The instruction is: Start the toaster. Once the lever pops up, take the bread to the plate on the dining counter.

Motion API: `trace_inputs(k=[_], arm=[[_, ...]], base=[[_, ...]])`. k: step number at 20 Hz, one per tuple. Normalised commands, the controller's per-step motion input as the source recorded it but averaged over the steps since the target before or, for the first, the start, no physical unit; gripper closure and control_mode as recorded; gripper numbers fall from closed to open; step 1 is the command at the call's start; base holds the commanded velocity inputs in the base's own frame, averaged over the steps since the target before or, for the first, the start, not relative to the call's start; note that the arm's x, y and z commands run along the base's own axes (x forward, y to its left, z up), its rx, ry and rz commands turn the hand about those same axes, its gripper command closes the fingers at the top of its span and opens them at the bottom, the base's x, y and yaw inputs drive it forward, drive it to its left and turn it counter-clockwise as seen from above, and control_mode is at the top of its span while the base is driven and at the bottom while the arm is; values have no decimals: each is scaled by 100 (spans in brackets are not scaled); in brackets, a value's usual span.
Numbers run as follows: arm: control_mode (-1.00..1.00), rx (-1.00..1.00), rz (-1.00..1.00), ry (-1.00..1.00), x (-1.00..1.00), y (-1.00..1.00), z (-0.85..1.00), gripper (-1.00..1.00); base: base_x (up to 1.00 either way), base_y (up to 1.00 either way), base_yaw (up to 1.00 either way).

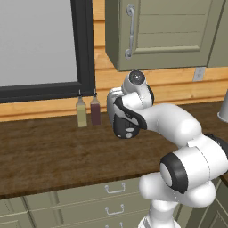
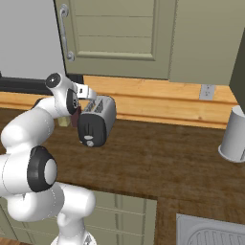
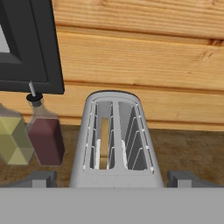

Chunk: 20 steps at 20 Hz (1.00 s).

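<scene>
The claw (image 3: 112,179) hangs wide apart just above the toaster (image 3: 114,140), whose left slot holds the bread (image 3: 104,142); two bottles (image 3: 30,135) stand left of the toaster.

Two slim bottles, one yellow-olive (image 3: 13,142) and one dark red (image 3: 45,138), crowd the shiny silver two-slot toaster (image 3: 114,142) on one side; the dark wooden bench (image 2: 172,153) beyond its other side lies open.

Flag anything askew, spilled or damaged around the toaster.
Nothing stands out. The toaster sits upright on the counter with a slice in its left slot; the two bottles beside it stand upright, unspilled.
</scene>
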Motion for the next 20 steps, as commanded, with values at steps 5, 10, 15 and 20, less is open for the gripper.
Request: trace_inputs(k=[5,10,15,20], arm=[[-100,0,0,0,0,0,0,-100],[-100,0,0,0,0,0,0,-100],[-100,0,0,0,0,0,0,-100],[-100,0,0,0,0,0,0,-100]], base=[[0,0,0],[0,0,0],[0,0,0],[0,0,0]])
